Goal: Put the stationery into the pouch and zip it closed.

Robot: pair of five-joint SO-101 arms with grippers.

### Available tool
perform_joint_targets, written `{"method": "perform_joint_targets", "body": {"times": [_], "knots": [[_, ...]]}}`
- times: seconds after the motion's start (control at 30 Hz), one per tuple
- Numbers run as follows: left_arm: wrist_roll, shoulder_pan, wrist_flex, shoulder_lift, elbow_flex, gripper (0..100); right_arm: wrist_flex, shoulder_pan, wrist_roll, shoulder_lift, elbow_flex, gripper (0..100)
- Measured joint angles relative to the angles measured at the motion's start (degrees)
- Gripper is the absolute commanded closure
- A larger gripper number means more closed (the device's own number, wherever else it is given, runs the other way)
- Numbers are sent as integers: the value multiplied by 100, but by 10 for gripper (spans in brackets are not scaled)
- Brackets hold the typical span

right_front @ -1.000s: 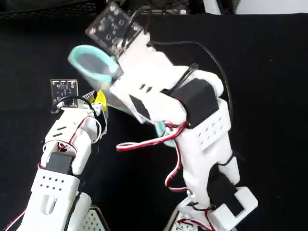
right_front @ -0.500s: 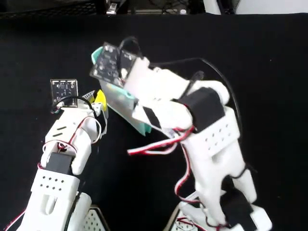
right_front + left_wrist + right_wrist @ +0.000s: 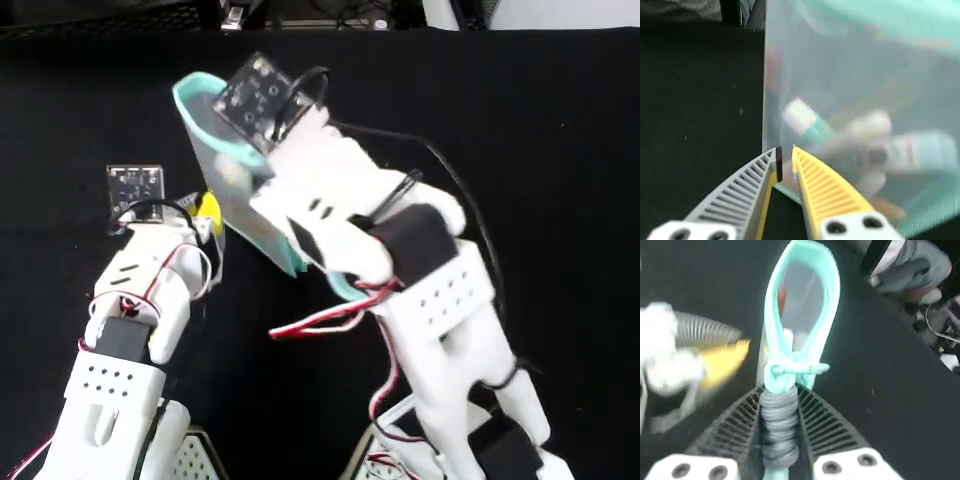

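Black cloth covered the worktop point(image 3: 560, 150), cables point(image 3: 940, 325) lying behind it; right end effector point(image 3: 780, 390) clamped the mint pouch point(image 3: 225, 205) aloft, left end effector point(image 3: 785, 151) nearly closed beside its corner.

I see a frosted pouch point(image 3: 232, 205) trimmed mint green, a black desk point(image 3: 560, 150), my left gripper point(image 3: 785, 152) yellow and grey.

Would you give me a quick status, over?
Right gripper shut on zip end, pouch lifted. Left gripper part open beside its corner. Stationery inside, mouth open. Nothing blocking.
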Motion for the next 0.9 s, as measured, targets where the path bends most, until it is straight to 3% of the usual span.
{"method": "perform_joint_targets", "body": {"times": [0.23,0.37,0.43,0.7,0.9], "knots": [[0,870,967,-1407,9,914,-343,-202,-211,176,-70,985],[0,993,1002,-2409,299,751,-149,-185,-211,299,-334,985],[0,1046,1011,-2699,413,717,-18,-193,-211,308,-413,985],[360,1178,976,-2488,466,727,149,-193,-202,308,-501,985],[281,1020,220,-1556,492,729,149,-149,-202,308,-501,985]]}}
